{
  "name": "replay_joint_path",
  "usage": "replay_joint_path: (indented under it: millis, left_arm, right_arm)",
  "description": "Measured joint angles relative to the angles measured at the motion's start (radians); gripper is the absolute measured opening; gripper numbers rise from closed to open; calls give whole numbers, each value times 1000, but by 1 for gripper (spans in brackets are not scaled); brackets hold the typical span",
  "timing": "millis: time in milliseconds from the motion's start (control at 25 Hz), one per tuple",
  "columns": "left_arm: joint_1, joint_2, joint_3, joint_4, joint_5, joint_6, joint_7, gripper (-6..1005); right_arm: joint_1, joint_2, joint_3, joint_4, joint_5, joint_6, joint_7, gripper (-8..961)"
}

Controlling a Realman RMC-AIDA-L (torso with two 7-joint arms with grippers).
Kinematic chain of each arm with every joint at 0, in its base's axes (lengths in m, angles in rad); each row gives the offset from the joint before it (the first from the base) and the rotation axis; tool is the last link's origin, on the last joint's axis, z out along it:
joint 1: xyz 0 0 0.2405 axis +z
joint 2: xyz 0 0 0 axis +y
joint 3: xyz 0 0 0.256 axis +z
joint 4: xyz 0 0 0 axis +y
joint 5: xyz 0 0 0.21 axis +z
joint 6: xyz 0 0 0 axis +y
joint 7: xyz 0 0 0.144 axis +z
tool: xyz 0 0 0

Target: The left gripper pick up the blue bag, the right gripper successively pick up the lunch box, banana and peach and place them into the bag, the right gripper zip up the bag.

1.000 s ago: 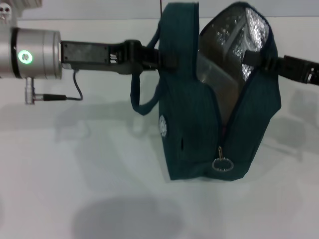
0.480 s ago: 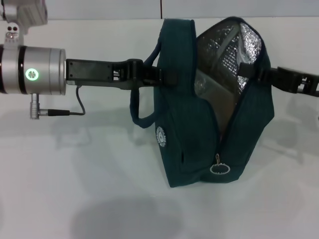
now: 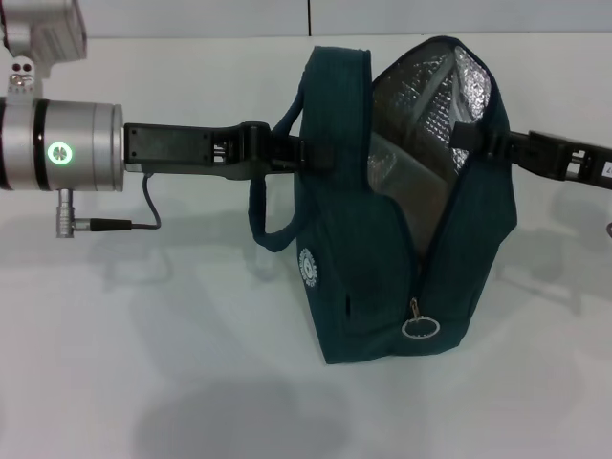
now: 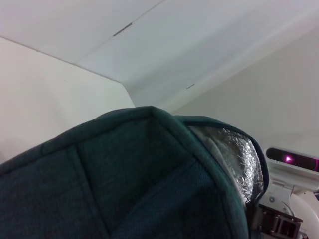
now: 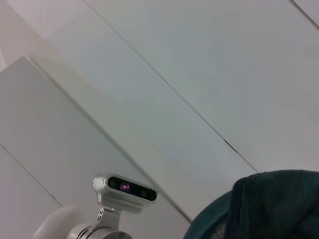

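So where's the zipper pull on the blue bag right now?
In the head view the ring zipper pull hangs low on the blue bag, at the bottom of its open zipper, just right of the white round logo.

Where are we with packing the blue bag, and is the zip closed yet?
Done: the left gripper has the blue bag gripped by its upper left side. No lunch box, banana or peach is in view; whether they are inside cannot be told. In hand: the right gripper is at the bag's open right edge. Left: the zip; foil lining shows and the ring pull sits low.
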Motion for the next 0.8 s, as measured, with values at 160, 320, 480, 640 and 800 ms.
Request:
replay_joint_path:
  millis: [160, 320, 480, 640, 800]
  left_arm:
    - [0, 0, 0, -1, 0, -1, 0, 32]
    - [1, 0, 0, -1, 0, -1, 1, 32]
    - [6, 0, 0, -1, 0, -5, 1, 32]
    - [8, 0, 0, -1, -2, -5, 1, 32]
    - [9, 0, 0, -1, -1, -5, 1, 32]
  right_arm:
    - [-7, -1, 8, 0, 3, -11, -12, 126]
    - [-17, -6, 9, 0, 7, -18, -16, 245]
    - [-33, -8, 13, -5, 10, -28, -17, 453]
    - [-46, -10, 27, -9, 11, -48, -19, 633]
    - [-52, -13, 61, -4, 11, -86, -27, 776]
